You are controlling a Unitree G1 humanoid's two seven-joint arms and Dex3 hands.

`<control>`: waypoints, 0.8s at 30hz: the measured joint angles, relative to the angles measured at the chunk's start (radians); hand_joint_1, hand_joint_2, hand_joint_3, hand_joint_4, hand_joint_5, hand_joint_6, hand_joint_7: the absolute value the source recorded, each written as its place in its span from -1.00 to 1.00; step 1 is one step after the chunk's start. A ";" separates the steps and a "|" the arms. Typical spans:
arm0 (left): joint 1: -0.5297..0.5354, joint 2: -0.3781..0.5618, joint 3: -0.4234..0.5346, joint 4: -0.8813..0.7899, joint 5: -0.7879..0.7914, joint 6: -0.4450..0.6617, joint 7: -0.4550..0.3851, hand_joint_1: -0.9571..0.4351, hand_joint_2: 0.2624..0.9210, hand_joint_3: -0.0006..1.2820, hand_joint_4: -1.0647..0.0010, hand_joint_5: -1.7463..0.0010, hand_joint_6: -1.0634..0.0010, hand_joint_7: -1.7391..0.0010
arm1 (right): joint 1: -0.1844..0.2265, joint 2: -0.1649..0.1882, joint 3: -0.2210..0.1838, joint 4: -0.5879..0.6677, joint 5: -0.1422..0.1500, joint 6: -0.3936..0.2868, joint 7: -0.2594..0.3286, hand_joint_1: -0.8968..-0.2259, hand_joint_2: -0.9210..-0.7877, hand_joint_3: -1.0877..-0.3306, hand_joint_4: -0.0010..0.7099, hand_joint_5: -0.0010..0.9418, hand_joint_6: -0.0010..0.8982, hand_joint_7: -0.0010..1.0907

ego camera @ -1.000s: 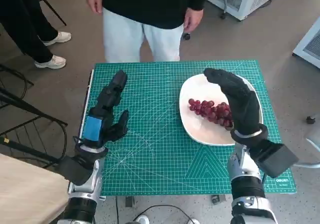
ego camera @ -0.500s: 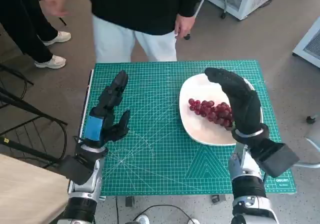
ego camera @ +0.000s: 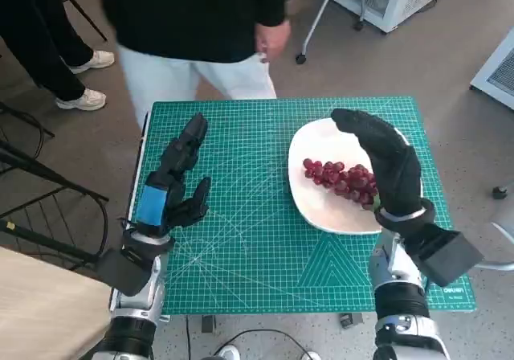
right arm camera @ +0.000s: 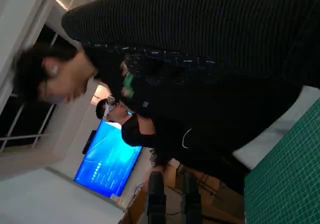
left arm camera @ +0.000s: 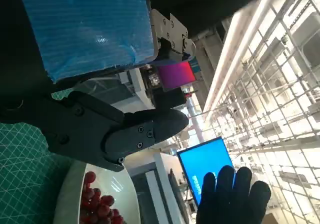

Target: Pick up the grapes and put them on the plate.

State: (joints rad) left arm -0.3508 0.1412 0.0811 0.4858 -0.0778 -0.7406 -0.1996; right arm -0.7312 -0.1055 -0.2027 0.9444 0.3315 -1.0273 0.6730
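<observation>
A bunch of dark red grapes (ego camera: 337, 178) lies on the white plate (ego camera: 320, 207) at the right of the green cutting mat. My right hand (ego camera: 384, 163) in its black glove is raised over the plate's right side, fingers together and curved, holding nothing. My left hand (ego camera: 173, 175) is raised above the mat's left part, fingers apart and empty. The left wrist view catches the grapes (left arm camera: 97, 205) on the plate (left arm camera: 65, 196) and the gloved right hand (left arm camera: 232, 196) beyond. The right wrist view shows people, the mat's edge and the room.
The green mat (ego camera: 249, 239) covers the small table. A person in a black top and pale trousers (ego camera: 193, 47) stands close against the table's far edge. Another person's legs and white shoes (ego camera: 80, 79) are at the far left. Black chair frames (ego camera: 40, 207) stand on the left.
Both hands hold still and the grapes stay on the plate. The person at the far edge has shifted to the left.
</observation>
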 measured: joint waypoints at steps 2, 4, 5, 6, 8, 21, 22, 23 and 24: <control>0.000 0.000 -0.001 0.000 0.000 0.001 0.000 -0.53 1.00 -0.06 0.61 1.00 0.48 0.98 | 0.000 -0.002 -0.001 0.001 0.000 -0.001 -0.001 -0.09 -1.00 0.15 -0.39 -0.99 -0.95 -0.36; 0.000 0.000 -0.002 0.000 0.001 0.001 0.000 -0.53 1.00 -0.06 0.62 1.00 0.48 0.98 | 0.000 -0.004 -0.003 0.001 -0.001 -0.002 -0.002 -0.11 -1.00 0.15 -0.39 -0.99 -0.95 -0.36; 0.000 0.000 -0.003 0.000 0.001 0.002 0.000 -0.54 1.00 -0.06 0.62 1.00 0.48 0.98 | 0.000 -0.004 -0.003 0.001 -0.001 -0.002 -0.003 -0.12 -1.00 0.15 -0.39 -0.99 -0.95 -0.35; -0.001 0.000 -0.004 0.000 0.001 0.003 0.000 -0.54 1.00 -0.06 0.62 1.00 0.48 0.98 | 0.000 -0.005 -0.004 0.001 -0.002 -0.002 -0.005 -0.12 -1.00 0.15 -0.39 -0.99 -0.95 -0.35; -0.001 0.000 -0.005 0.000 0.002 0.005 0.000 -0.54 1.00 -0.06 0.62 1.00 0.48 0.98 | 0.000 -0.006 -0.004 0.001 -0.004 -0.003 -0.010 -0.14 -1.00 0.15 -0.39 -0.99 -0.95 -0.35; -0.002 0.000 -0.011 -0.005 0.008 0.008 0.002 -0.55 1.00 -0.06 0.62 1.00 0.48 0.98 | 0.000 -0.007 -0.003 -0.005 -0.007 -0.004 -0.025 -0.13 -1.00 0.15 -0.38 -0.99 -0.95 -0.35; -0.002 0.000 -0.011 -0.005 0.010 0.008 0.002 -0.55 1.00 -0.06 0.62 1.00 0.48 0.98 | 0.000 -0.007 -0.003 -0.007 -0.007 -0.004 -0.025 -0.13 -1.00 0.15 -0.38 -0.99 -0.96 -0.35; -0.002 0.000 -0.012 -0.005 0.012 0.008 0.003 -0.55 1.00 -0.06 0.62 1.00 0.48 0.98 | 0.000 -0.007 -0.003 -0.008 -0.007 -0.004 -0.025 -0.13 -1.00 0.15 -0.38 -0.99 -0.96 -0.35; -0.002 -0.001 -0.012 -0.005 0.014 0.008 0.004 -0.55 1.00 -0.06 0.62 1.00 0.48 0.98 | 0.000 -0.007 -0.003 -0.009 -0.007 -0.004 -0.025 -0.13 -1.00 0.15 -0.38 -0.99 -0.96 -0.35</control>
State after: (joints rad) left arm -0.3530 0.1407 0.0690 0.4805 -0.0636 -0.7329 -0.1956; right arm -0.7307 -0.1124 -0.2060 0.9356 0.3243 -1.0315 0.6481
